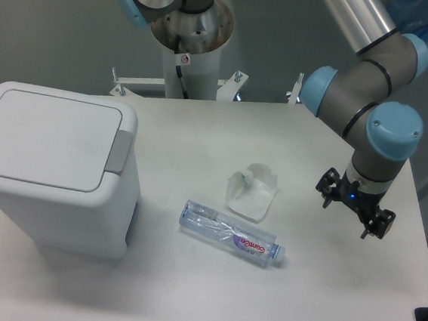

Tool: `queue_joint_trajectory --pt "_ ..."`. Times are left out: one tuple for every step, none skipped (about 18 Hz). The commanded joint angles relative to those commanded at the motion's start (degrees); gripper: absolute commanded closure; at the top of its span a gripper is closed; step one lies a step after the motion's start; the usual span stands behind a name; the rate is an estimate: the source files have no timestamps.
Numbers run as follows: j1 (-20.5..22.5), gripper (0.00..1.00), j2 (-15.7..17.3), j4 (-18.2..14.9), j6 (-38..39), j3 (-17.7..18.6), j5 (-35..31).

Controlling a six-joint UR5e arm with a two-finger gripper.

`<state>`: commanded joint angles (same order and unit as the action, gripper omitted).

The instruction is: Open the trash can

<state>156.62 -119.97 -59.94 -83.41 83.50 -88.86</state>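
Note:
The trash can (pixel 52 183) is a big white boxy bin standing on the left of the table. Its flat lid (pixel 46 137) lies down flat, with a grey push tab (pixel 120 151) on the rim's right side. My gripper (pixel 347 216) hangs over the right part of the table, far from the bin. It points down with its two dark fingers spread apart and nothing between them.
A clear plastic bottle (pixel 231 235) lies on its side in the middle of the table. Just behind it sits a crumpled white plastic piece (pixel 253 195). The arm's base column (pixel 189 44) stands at the back edge. The table's right edge runs close by the gripper.

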Motion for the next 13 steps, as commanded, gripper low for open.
queue_joint_trajectory --pt "0.0 0.0 0.0 0.09 -0.09 0.09 0.0" --pt "-0.09 0.0 0.0 0.09 0.0 0.09 0.0" --pt "-0.09 0.0 0.0 0.09 0.0 0.09 0.0" --pt "-0.09 0.0 0.0 0.09 0.0 0.0 0.0" --pt "-0.09 0.0 0.0 0.0 0.09 0.0 0.0" --pt "-0.09 0.0 0.09 0.0 0.09 0.0 0.0" --pt "-0.09 0.0 0.17 0.0 0.0 0.0 0.09" --pt "-0.09 0.0 0.26 0.0 0.09 0.0 0.09" --pt "-0.09 0.0 0.26 0.0 0.17 0.0 0.17" --pt "-0.17 0.0 0.26 -0.09 0.52 0.0 0.18" --pt "-0.18 0.0 0.35 -0.17 1.57 0.09 0.26" --pt "-0.35 0.0 0.53 -0.26 3.15 0.35 0.44" --pt "-0.53 0.0 0.88 -0.26 4.9 0.44 1.57"
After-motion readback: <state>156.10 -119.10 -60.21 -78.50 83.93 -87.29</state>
